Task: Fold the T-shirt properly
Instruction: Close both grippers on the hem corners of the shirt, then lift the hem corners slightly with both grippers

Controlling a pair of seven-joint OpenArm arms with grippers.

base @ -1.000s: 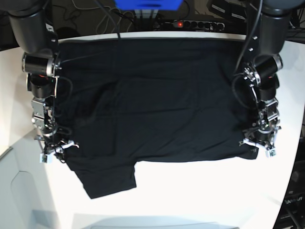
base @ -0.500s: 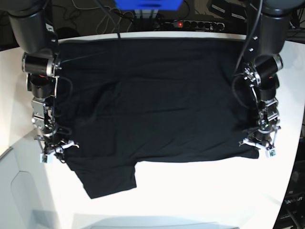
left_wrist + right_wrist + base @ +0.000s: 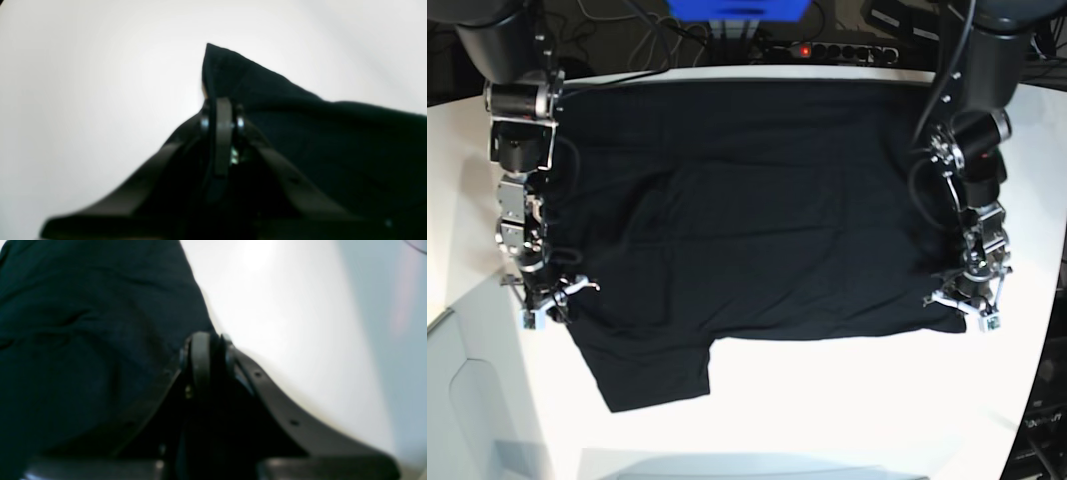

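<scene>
the t-shirt (image 3: 757, 220) is spread flat across the white table (image 3: 847, 400). its corner is pinched in the closed left gripper (image 3: 968, 308), and its opposite edge is clamped in the narrowed right gripper (image 3: 545, 300).

both arms reach down, left gripper (image 3: 968, 309) and right gripper (image 3: 545, 303) jaws closed.

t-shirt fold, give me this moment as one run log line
stage: corner grasp | T-shirt: spread flat on table | left gripper: shut on near corner | right gripper: shut on opposite edge | fold: not yet begun
</scene>
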